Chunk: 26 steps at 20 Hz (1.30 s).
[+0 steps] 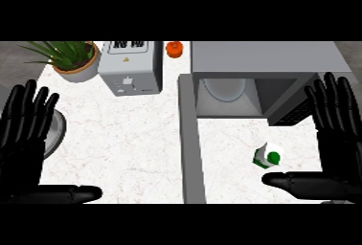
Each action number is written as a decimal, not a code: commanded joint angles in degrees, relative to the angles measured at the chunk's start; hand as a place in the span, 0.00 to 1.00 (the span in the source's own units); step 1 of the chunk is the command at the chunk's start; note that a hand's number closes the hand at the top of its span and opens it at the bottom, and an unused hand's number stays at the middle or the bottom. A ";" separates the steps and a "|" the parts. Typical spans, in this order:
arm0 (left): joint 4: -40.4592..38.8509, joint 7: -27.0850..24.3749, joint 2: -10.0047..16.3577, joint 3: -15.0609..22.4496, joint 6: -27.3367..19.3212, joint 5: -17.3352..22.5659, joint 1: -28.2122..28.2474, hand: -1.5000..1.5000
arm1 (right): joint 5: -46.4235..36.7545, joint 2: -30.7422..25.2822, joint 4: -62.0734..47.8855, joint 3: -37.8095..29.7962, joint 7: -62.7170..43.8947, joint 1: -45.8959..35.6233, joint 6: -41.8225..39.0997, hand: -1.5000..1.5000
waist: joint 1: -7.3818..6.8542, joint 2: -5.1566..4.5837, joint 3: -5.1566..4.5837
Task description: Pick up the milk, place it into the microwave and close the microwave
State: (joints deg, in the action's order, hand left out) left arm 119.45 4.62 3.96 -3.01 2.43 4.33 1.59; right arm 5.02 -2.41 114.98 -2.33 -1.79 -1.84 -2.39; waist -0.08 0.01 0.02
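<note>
Bare counter (226,139) is left between the open microwave door (191,143) and the spread, straight fingers of the right hand (339,153); the white-and-green milk (267,157) is seen near its thumb.

The desk (134,139) is a white marbled top; at its far left stands a potted plant (71,60), and just right of it a grey toaster (130,67); a small orange thing (174,49) sits at the far edge between toaster and microwave (268,57); the microwave fills the far right, its door (191,143) swung open toward the near edge; the milk (267,156) stands right of that door, before the open cavity; a grey round thing (55,134) shows at the left edge, partly hidden.
</note>
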 commanded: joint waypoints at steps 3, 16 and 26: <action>2.60 -2.72 -0.33 -0.45 3.13 2.67 6.82 0.00 | -0.79 1.73 -5.75 0.33 3.83 1.39 0.38 0.00 | -0.16 0.01 -0.02; 12.28 -1.24 -3.21 3.74 3.24 -0.41 15.97 0.00 | -2.86 -0.55 -15.45 -1.76 11.52 7.04 -2.42 0.00 | -0.16 0.04 -0.01; 16.71 -1.73 -3.89 6.38 3.78 -0.82 20.97 0.00 | -5.53 -1.65 -34.27 -6.23 28.39 8.64 -2.82 0.00 | -0.29 0.02 0.00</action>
State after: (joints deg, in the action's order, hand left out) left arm 134.46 4.75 1.23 1.62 6.07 4.44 19.15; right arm 0.28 -3.70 87.64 -6.85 20.56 6.09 -5.17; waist -0.26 0.03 0.01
